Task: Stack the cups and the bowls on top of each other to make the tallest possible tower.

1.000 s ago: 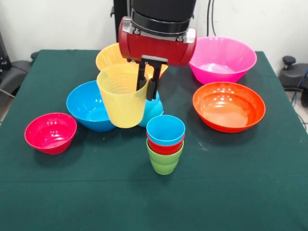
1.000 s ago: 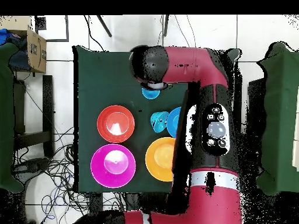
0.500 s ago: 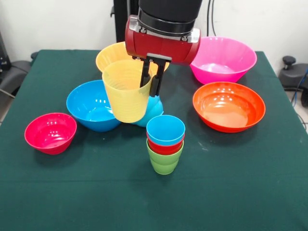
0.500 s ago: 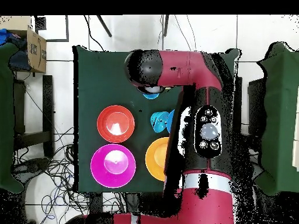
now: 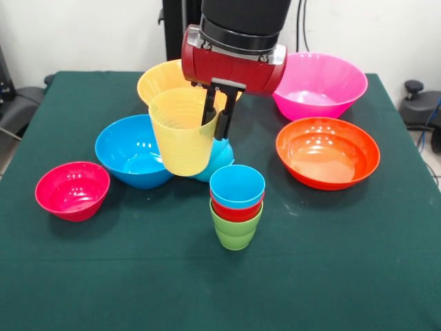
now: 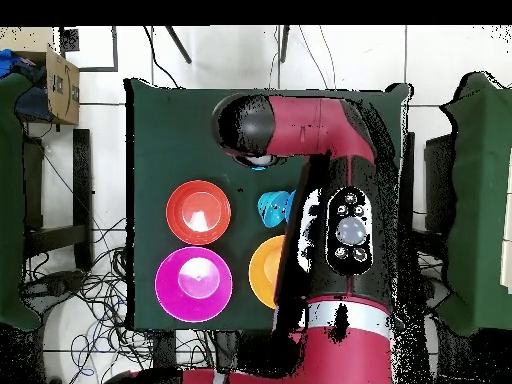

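Now the end effector (image 5: 214, 117) hangs in the upper middle of the front view, its black fingers pinching the right-hand wall of the ribbed yellow cup (image 5: 180, 134), one finger inside the rim and one outside. The cup is lifted clear of the green bench (image 5: 331, 269) and tilts slightly, its base pointing toward the lower right. Just below and right of it stands the tower (image 5: 236, 207): a lime green cup (image 5: 234, 233) at the base, a red cup (image 5: 236, 209) nested in it, and a light blue cup (image 5: 237, 185) on top. The yellow cup is beside the tower, not over it.

Behind the held cup sits the medium blue bowl (image 5: 131, 152), with the small light blue bowl (image 5: 219, 155) partly hidden at its right. The yellow-orange bowl (image 5: 157, 79) shows behind the arm, the large pink bowl (image 5: 318, 84) is at the upper right, the red-orange bowl (image 5: 328, 152) lies below it, and the small magenta bowl (image 5: 72, 190) rests at the left.

In the overhead view the red arm (image 6: 340, 220) covers the cup and tower; the red-orange bowl, pink bowl and part of the yellow-orange bowl show to its left.
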Motion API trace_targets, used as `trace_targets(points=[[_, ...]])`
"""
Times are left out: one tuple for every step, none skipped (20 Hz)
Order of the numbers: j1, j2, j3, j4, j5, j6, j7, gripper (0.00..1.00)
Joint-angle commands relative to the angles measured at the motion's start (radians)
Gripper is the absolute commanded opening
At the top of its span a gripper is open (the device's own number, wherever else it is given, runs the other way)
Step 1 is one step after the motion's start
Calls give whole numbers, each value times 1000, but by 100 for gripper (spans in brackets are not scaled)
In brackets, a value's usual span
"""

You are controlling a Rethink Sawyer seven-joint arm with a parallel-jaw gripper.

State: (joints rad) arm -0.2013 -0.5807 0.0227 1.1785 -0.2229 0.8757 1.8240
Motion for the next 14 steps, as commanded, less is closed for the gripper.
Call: trace_targets(points=[[42, 12, 10, 141, 29, -92, 204, 0], [45, 13, 7, 143, 33, -97, 206, 0], [51, 16, 1, 143, 37, -102, 216, 0], [54, 18, -3, 143, 44, -102, 221, 0], [59, 21, -9, 140, 48, -97, 228, 0], [63, 22, -13, 139, 51, -98, 228, 0], [69, 23, -17, 143, 54, -103, 234, 0], [72, 23, -20, 144, 56, -106, 236, 0], [76, 26, -24, 145, 57, -112, 241, 0], [78, 27, -26, 145, 58, -116, 244, 0], [83, 29, -30, 147, 60, -125, 253, 0], [86, 30, -32, 148, 62, -128, 257, 0], [88, 33, -35, 148, 63, -133, 261, 0], [91, 36, -38, 147, 63, -138, 264, 0]])
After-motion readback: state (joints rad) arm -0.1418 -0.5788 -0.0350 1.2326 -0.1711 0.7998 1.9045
